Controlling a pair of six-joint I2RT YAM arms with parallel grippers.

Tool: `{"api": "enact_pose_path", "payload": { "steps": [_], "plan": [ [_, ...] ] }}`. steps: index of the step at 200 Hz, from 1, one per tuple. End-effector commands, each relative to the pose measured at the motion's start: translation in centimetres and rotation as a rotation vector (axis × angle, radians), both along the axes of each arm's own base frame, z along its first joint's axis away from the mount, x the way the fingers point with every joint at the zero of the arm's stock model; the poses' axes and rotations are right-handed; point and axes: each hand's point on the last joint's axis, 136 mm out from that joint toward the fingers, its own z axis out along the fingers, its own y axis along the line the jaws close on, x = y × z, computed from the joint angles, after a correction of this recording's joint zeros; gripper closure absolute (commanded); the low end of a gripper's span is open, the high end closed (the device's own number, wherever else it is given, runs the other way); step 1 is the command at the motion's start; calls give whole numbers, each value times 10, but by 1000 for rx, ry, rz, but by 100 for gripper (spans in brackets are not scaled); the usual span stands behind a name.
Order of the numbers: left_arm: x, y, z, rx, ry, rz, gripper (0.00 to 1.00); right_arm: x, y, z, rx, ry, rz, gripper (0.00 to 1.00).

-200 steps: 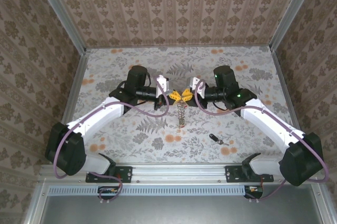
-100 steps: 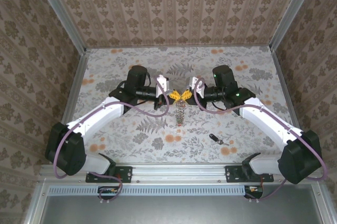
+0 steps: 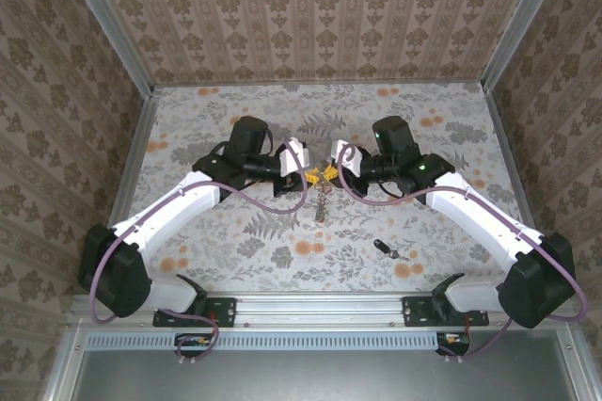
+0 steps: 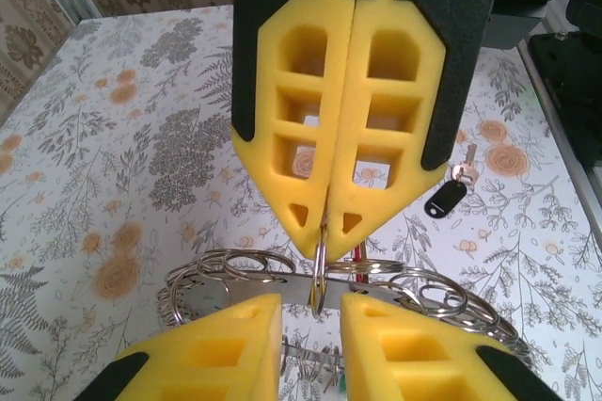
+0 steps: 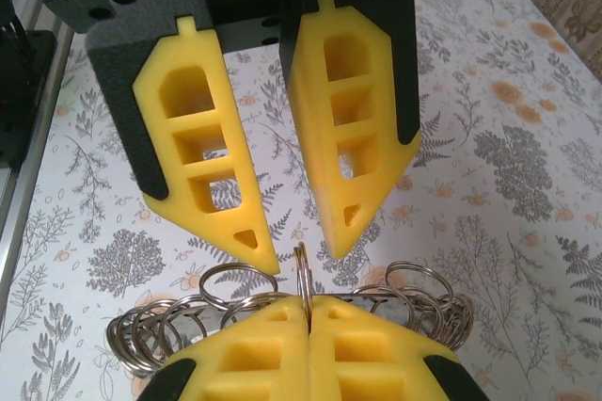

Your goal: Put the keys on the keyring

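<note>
The keyring (image 3: 322,201) hangs between the two grippers above the table's middle. It is a metal band (image 4: 282,290) carrying several small split rings (image 5: 235,307). My right gripper (image 5: 308,305) is shut on one upright split ring (image 4: 321,260). My left gripper (image 4: 310,312) faces it, open, with that ring standing in the gap and touching neither of its fingers (image 5: 202,156). A bit of red (image 4: 358,256) shows behind the rings. One key with a black tag (image 4: 445,199) lies on the table (image 3: 384,248), to the right of and nearer than the grippers.
The floral table (image 3: 235,250) is walled by patterned panels on three sides, with metal rails (image 3: 132,166) along its left and right edges. The arm bases (image 3: 198,302) sit at the near edge.
The two wrists have drawn a little closer together. The hanging keyring has shifted slightly with them. The left jaws have parted.
</note>
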Motion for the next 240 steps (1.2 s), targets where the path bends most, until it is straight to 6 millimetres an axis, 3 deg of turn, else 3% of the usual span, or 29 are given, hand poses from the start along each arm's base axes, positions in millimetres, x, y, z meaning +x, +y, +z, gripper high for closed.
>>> {"api": "enact_pose_path", "payload": {
  "steps": [1,40,77,112,164,231,240],
  "plan": [
    [-1,-3,12,5,-57,-12,77,3,3,14,-11,-43,4,100],
    [-2,-9,12,3,-58,-28,81,3,5,17,-15,-51,11,100],
    [-2,-10,13,10,-69,-29,100,2,3,13,-49,-47,8,100],
    [-2,-9,16,-13,-45,-33,100,2,0,10,-52,-66,1,100],
    [-12,-7,45,-228,-6,-98,100,4,7,11,124,5,39,84],
    [-16,-7,54,-300,1,-133,100,14,9,3,139,25,35,86],
    [-16,-6,54,-300,0,-127,100,16,7,1,133,24,27,94]
  ]
}}
